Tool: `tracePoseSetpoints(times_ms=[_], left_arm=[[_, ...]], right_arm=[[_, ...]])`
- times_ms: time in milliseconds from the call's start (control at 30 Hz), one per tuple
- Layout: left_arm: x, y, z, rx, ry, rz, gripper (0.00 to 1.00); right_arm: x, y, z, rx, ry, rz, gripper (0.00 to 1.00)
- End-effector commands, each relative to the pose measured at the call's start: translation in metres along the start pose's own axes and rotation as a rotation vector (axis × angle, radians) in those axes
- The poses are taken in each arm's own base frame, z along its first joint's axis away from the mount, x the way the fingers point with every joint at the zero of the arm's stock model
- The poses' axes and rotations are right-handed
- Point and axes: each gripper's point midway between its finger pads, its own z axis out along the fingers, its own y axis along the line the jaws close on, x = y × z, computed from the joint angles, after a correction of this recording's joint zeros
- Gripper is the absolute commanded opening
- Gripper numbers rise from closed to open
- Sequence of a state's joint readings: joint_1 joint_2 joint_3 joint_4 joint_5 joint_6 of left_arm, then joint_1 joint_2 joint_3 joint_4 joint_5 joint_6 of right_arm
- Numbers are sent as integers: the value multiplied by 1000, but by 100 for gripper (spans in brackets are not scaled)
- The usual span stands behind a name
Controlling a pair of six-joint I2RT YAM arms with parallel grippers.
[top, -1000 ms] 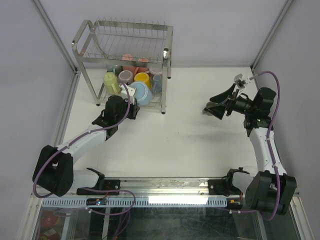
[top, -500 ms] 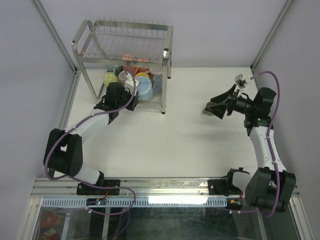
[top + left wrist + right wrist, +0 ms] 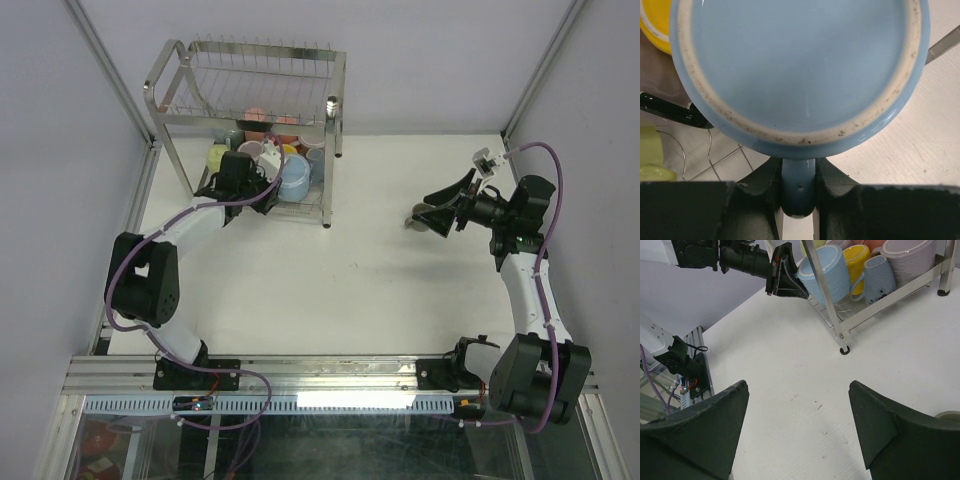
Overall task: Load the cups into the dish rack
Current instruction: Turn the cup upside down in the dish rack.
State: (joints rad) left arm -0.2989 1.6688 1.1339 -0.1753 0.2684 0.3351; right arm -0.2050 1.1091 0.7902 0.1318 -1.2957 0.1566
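Note:
The chrome dish rack stands at the far left, with several mugs on its lower shelf: pale green, yellow, pink and lilac. My left gripper is shut on the handle of a light blue mug, held upside down at the lower shelf's front; its base fills the left wrist view. My right gripper is open and empty over the table at the right, beside an olive mug.
The rack's front post and foot stand on the white table. The olive mug's rim shows at the right wrist view's lower right edge. Enclosure posts stand at the table's back corners.
My left arm has stretched forward and carried the light blue mug farther in under the rack's upper tier. The right arm has hardly moved.

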Motion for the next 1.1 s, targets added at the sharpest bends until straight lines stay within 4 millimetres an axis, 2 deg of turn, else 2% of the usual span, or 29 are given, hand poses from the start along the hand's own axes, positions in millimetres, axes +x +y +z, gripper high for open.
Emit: tracePoseSetpoints(times_ms=[0, 333, 700, 900, 1067], left_arm=[[-64, 20, -9, -25, -162, 94, 0], [-53, 31, 5, -35, -120, 109, 0], [-50, 46, 8, -76, -94, 204, 0], [-49, 50, 12, -84, -74, 191, 21], [-50, 53, 9, -105, -72, 175, 32]], right_arm=[[-9, 2, -2, -7, -16, -47, 84], [-10, 1, -3, -5, -19, -50, 84], [-10, 1, -4, -4, -21, -46, 84], [-10, 0, -4, -2, -22, -46, 84], [-10, 0, -5, -2, -23, -47, 84]])
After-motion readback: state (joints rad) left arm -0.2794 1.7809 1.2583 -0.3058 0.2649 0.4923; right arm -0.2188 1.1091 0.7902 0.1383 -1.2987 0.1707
